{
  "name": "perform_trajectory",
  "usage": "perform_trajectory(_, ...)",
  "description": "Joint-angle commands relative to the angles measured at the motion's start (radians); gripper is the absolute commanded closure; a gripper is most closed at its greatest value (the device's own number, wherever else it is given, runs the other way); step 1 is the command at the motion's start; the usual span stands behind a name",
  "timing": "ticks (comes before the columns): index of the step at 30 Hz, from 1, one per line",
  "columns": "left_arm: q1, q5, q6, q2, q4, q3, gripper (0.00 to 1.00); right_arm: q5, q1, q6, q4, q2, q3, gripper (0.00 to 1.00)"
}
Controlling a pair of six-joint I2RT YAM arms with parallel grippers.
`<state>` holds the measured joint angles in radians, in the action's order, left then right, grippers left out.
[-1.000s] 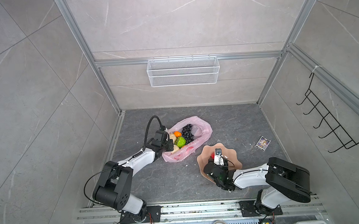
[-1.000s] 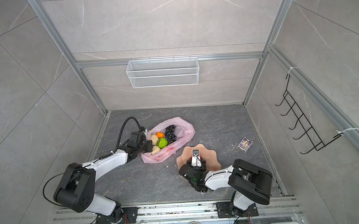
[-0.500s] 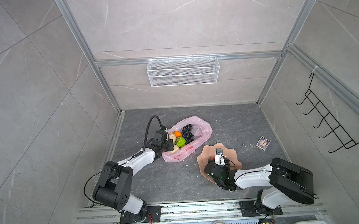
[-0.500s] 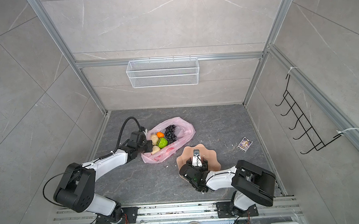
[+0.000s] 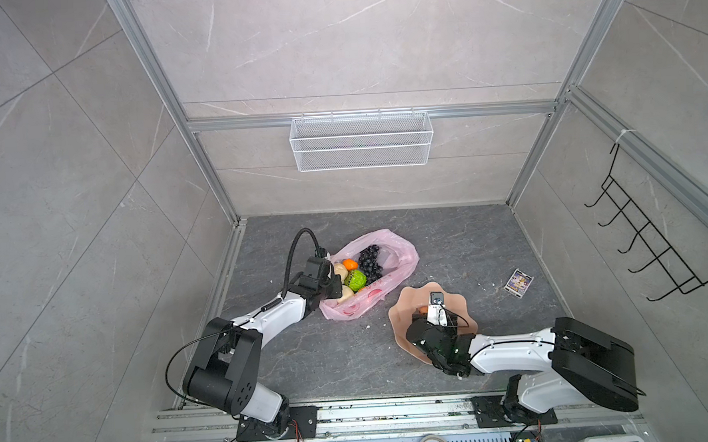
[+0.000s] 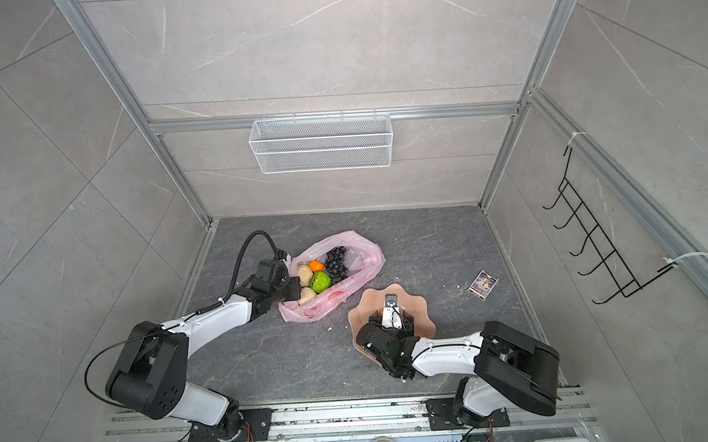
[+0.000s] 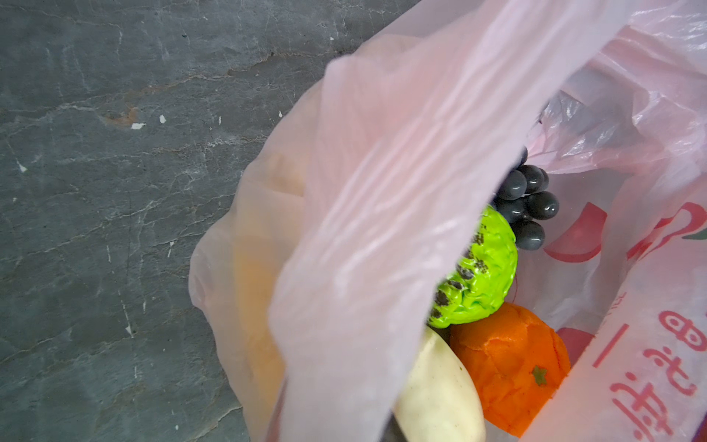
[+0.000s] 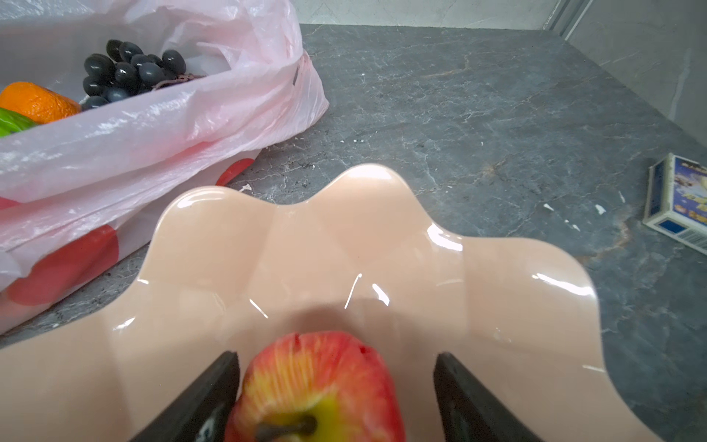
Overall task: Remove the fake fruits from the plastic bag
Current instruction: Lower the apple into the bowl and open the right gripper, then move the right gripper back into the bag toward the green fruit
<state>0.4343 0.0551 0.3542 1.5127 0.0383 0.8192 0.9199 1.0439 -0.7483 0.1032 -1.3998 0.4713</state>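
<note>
Right gripper (image 8: 334,359) jaws just spread; red apple (image 8: 317,382) released inside peach dish (image 8: 344,237). Left gripper (image 5: 334,286) pinches plastic bag (image 5: 398,265) rim beside dish. Other fake fruits (image 5: 356,279) not yet out.

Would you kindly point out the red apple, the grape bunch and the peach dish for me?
red apple (image 8: 317,382), right wrist view, on its red skin.
grape bunch (image 5: 369,259), in a top view, middle of the cluster.
peach dish (image 8: 344,237), right wrist view, bare inner wall near the rim.

Left fingers (image 6: 292,287) together, right fingers (image 8: 206,394) wide apart.
</note>
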Motion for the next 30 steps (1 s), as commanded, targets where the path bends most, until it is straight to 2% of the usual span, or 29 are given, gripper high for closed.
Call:
perform_trajectory(1, 0.002, 0.019, -0.023, -0.020, -0.002, 0.017, 1.00, 0.001, -0.004, 0.015, -0.115, 0.087, 0.060, 0.18)
perform_trajectory(6, 0.002, 0.023, -0.017, -0.026, -0.009, 0.011, 1.00, -0.090, -0.022, 0.126, -0.238, 0.114, 0.239, 0.18)
perform_trajectory(9, 0.002, 0.033, -0.014, -0.040, -0.013, 0.002, 1.00, -0.201, -0.048, 0.174, -0.311, 0.034, 0.391, 0.19)
perform_trajectory(13, 0.001, 0.056, -0.005, -0.058, -0.028, -0.015, 1.00, -0.388, -0.105, 0.185, -0.451, -0.155, 0.659, 0.20)
perform_trajectory(17, 0.001, 0.063, -0.005, -0.060, -0.027, -0.015, 1.00, -0.495, -0.139, 0.113, -0.581, -0.358, 0.921, 0.20)
perform_trajectory(22, 0.002, 0.069, -0.001, -0.066, -0.036, -0.023, 1.00, -0.598, -0.160, 0.002, -0.658, -0.535, 1.135, 0.21)
perform_trajectory(27, 0.001, 0.074, -0.004, -0.059, -0.031, -0.018, 1.00, -0.623, -0.169, -0.073, -0.761, -0.695, 1.320, 0.21)
perform_trajectory(30, 0.001, 0.073, -0.005, -0.062, -0.029, -0.018, 1.00, -0.632, -0.183, -0.104, -0.780, -0.758, 1.367, 0.20)
